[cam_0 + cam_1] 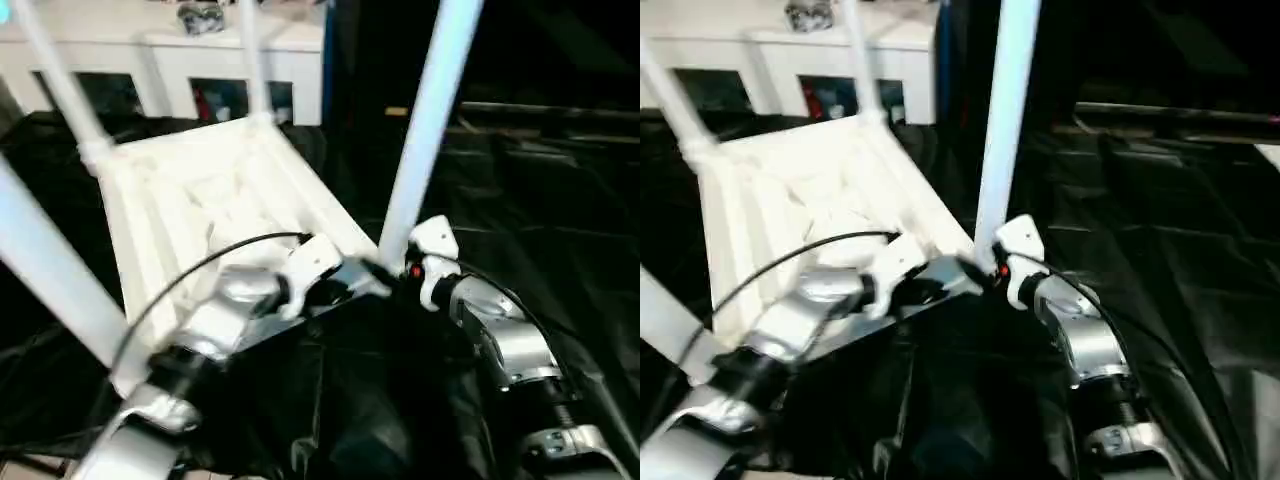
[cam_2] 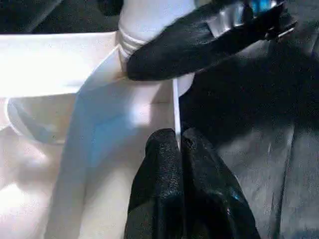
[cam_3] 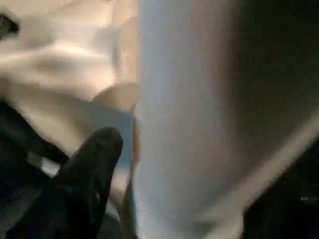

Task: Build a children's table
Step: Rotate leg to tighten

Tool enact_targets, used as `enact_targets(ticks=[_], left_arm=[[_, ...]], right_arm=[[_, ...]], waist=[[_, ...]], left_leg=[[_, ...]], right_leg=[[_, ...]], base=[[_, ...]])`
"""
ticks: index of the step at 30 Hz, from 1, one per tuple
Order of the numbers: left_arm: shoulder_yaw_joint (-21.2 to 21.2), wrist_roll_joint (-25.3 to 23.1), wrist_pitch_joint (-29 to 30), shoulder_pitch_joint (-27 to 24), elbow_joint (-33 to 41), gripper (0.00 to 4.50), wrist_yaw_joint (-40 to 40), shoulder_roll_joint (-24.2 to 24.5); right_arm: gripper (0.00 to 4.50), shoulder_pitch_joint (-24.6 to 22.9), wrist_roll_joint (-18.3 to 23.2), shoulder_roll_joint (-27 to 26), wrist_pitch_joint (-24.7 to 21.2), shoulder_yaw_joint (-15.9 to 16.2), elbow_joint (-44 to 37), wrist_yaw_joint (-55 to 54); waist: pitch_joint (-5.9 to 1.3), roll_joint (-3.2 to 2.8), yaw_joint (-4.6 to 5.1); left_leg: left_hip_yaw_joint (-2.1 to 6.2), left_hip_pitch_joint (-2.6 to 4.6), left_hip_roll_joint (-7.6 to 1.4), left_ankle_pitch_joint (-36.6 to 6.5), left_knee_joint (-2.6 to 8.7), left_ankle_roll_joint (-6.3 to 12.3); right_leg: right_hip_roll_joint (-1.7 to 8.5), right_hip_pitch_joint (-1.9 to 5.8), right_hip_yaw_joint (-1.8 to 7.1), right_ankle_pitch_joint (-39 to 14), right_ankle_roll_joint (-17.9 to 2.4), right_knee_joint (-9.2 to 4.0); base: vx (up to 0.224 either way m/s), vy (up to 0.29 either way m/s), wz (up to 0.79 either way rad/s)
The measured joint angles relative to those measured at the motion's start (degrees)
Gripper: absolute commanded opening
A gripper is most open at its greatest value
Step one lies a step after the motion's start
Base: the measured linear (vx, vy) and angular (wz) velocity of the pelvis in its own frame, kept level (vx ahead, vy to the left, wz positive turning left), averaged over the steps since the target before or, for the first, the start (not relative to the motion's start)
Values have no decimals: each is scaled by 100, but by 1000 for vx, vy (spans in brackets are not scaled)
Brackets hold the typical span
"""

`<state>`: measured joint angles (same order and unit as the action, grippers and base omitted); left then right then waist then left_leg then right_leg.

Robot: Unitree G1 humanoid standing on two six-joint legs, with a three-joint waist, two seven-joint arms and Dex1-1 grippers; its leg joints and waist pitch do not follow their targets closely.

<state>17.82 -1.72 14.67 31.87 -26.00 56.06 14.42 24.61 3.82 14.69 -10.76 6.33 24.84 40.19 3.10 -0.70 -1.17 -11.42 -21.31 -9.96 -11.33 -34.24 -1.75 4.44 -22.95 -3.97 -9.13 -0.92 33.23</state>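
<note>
Pinching the thin near rim of the upturned tabletop (image 1: 200, 200) on the black desk (image 1: 560, 250), left gripper (image 2: 179, 149) fingers clamped; right gripper (image 1: 395, 272) at the near-right leg (image 1: 425, 120), finger state unclear; three legs upright beyond.

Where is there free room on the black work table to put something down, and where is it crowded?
Free: the black cover right of the near right leg. Crowded: the tabletop's near right corner, where the left hand and right hand meet.
</note>
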Motion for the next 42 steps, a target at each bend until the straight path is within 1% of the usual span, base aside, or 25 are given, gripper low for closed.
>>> enact_targets(ticks=[1,3,6,9,10,11,13,14,15,16,17,20,22,23,24,25,27,29,34,38,39,41,42], left_arm=[[5,47,-55,-2,2,0,190,86],[12,102,-133,-37,40,0,425,197],[23,145,-209,-65,80,0,636,321],[47,212,-253,-107,130,0,877,506],[48,225,-268,-127,148,0,992,571],[48,241,-281,-134,151,0,1060,610],[50,271,-334,-166,157,0,1197,669],[50,279,-347,-178,158,0,1233,676],[58,279,-355,-185,161,0,1256,691],[68,280,-363,-192,165,0,1283,694],[72,280,-365,-193,166,0,1303,696],[78,281,-369,-196,169,0,1331,701],[89,292,-371,-205,190,0,1370,701],[101,302,-371,-210,207,0,1375,705],[105,305,-371,-212,210,0,1377,707],[107,306,-375,-213,211,0,1378,707],[108,306,-387,-219,212,0,1382,707],[108,306,-395,-226,214,0,1383,711],[108,306,-410,-246,223,0,1365,707],[108,296,-367,-248,211,0,1234,622],[97,278,-328,-248,204,0,1146,568],[33,196,-229,-231,126,0,782,391],[-21,156,-171,-204,43,0,526,275]], right_arm=[[377,-34,32,139,-1,42,-41,293],[377,-116,115,341,-17,100,-257,788],[377,-204,263,476,-38,112,-474,1239],[377,-285,467,695,-49,207,-674,1651],[352,-327,562,740,-49,212,-745,1815],[352,-357,600,751,-49,214,-799,1911],[331,-405,702,765,-54,224,-887,2057],[331,-412,715,770,-58,232,-903,2101],[311,-415,714,780,-68,242,-915,2135],[304,-419,712,797,-93,256,-933,2160],[304,-420,707,806,-99,266,-943,2161],[274,-423,699,855,-94,312,-973,2160],[264,-428,674,886,-94,327,-1008,2160],[242,-430,666,898,-94,334,-1023,2161],[242,-431,660,903,-94,337,-1029,2163],[226,-431,653,903,-94,337,-1029,2162],[220,-431,630,908,-86,352,-1036,2163],[204,-433,615,917,-86,377,-1059,2164],[197,-470,616,921,-82,396,-1087,2159],[196,-568,627,822,-110,302,-1129,2027],[196,-583,622,787,-124,270,-1125,1914],[196,-573,500,577,-126,162,-1019,1398],[195,-530,431,386,-121,82,-885,1035]], waist=[[2,-5,-53],[2,-6,-107],[2,-5,-136],[2,-5,-176],[2,-5,-188],[3,-6,-196],[2,-6,-212],[2,-5,-219],[2,-5,-223],[2,-5,-227],[2,-5,-229],[2,-5,-228],[2,-5,-231],[2,-5,-233],[2,-5,-235],[1,-3,-236],[0,-2,-241],[0,-1,-241],[-2,2,-243],[-3,2,-264],[-4,3,-262],[-8,10,-226],[-8,11,-198]], left_leg=[[-2,-6,0,1,-1,1],[-7,-13,0,6,-4,10],[-13,-18,1,13,-10,31],[-14,-15,-1,7,-11,17],[-14,-11,-2,2,-11,9],[-14,-9,-2,1,-11,5],[-14,-7,-3,0,-11,3],[-14,-7,-3,0,-11,2],[-14,-7,-3,0,-12,2],[-15,-7,-2,0,-14,2],[-16,-7,-2,0,-16,2],[-16,-7,-2,0,-18,2],[-16,-7,-2,1,-18,2],[-16,-7,-2,1,-18,2],[-16,-7,-2,1,-18,3],[-16,-8,-2,1,-18,3],[-16,-8,-2,1,-20,3],[-16,-8,-2,1,-21,3],[-16,-7,-2,1,-21,4],[-16,-5,-2,2,-23,5],[-16,-2,-2,2,-24,5],[-18,19,-1,2,-25,4],[-18,33,-1,1,-25,3]], right_leg=[[0,-3,1,-2,2,-1],[0,-5,5,-8,2,-6],[2,-5,14,-10,0,-10],[3,-6,14,-10,0,-5],[2,-5,13,-10,0,-1],[2,-5,13,-10,0,1],[2,-4,13,-10,0,5],[2,-3,14,-10,0,5],[2,-1,14,-10,0,5],[3,2,16,-10,0,5],[3,3,17,-10,0,4],[2,4,18,-10,0,4],[2,4,17,-10,1,4],[2,4,17,-10,1,4],[3,4,17,-10,1,4],[3,3,17,-10,1,4],[3,4,17,-10,1,4],[3,5,17,-10,1,4],[3,7,17,-10,1,4],[4,15,18,-10,2,4],[4,20,19,-10,1,4],[4,38,24,-9,1,5],[4,50,24,-9,1,5]], base=[[0,0,0],[0,0,0],[0,0,0],[0,0,0],[0,0,0],[0,0,0],[0,0,0],[0,0,0],[0,0,0],[0,0,0],[0,0,0],[0,0,0],[0,0,0],[0,0,0],[0,0,0],[0,0,0],[0,0,0],[0,0,0],[0,0,0],[0,0,0],[0,0,0],[0,0,0],[0,0,0]])
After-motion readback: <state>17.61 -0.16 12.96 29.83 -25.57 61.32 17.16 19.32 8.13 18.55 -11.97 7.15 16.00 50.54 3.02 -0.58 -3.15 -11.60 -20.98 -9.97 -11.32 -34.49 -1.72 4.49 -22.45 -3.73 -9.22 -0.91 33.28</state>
